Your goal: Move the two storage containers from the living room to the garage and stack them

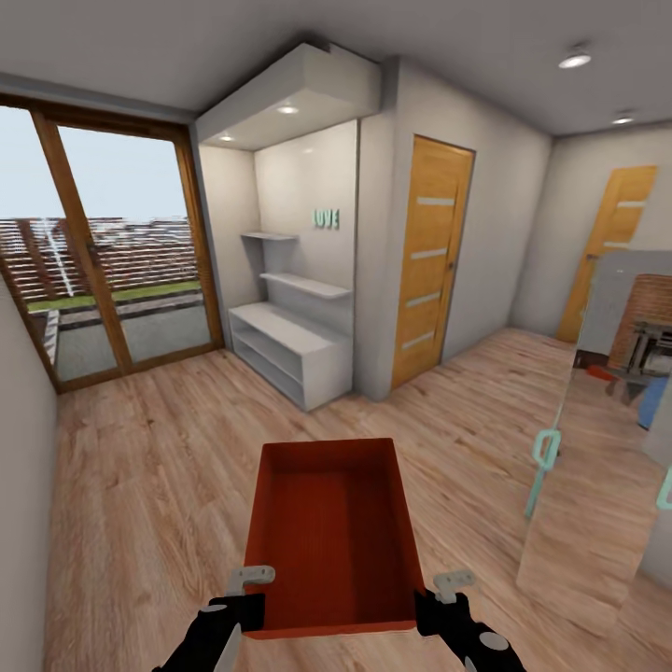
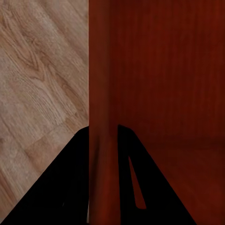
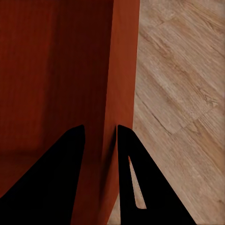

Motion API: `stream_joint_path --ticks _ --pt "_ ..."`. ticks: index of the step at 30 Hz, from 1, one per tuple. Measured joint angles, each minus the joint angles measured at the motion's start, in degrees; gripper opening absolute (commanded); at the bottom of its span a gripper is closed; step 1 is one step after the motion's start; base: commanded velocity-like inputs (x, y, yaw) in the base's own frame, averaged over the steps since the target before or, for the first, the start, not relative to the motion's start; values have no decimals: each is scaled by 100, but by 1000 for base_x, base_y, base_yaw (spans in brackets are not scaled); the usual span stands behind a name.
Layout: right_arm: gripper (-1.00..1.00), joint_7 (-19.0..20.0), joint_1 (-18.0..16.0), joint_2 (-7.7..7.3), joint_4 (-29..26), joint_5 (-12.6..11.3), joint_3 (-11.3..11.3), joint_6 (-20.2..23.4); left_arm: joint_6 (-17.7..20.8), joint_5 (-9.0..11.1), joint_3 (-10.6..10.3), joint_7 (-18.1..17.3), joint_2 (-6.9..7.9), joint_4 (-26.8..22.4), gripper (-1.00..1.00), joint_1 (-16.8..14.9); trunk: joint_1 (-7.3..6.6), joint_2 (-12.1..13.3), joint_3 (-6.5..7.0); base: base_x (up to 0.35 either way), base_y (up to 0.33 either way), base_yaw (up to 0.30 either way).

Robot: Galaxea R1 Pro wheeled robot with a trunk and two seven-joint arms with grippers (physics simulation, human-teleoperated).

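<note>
One orange-red storage container (image 1: 334, 532) sits at lower centre of the head view, held above the wood plank floor (image 1: 140, 485) between both arms. The left hand (image 1: 250, 581) pinches the near left wall; the left wrist view shows its fingers (image 2: 61, 187) straddling that wall (image 2: 101, 93). The right hand (image 1: 452, 584) pinches the near right wall likewise (fingers (image 3: 51, 183) either side). White shelving (image 1: 289, 345) and a wooden door (image 1: 431, 261) stand beyond.
</note>
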Motion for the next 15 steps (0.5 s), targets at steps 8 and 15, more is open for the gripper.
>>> stream_joint_path --ticks 8,15 --pt "-100 0 0 0 0 0 0 0 0 0 0 0 0 0 -100 0 0 0 0 325 0 0" --pt "-100 0 0 0 0 1 0 0 0 0 0 0 0 0 -100 0 0 0 0 325 0 0"
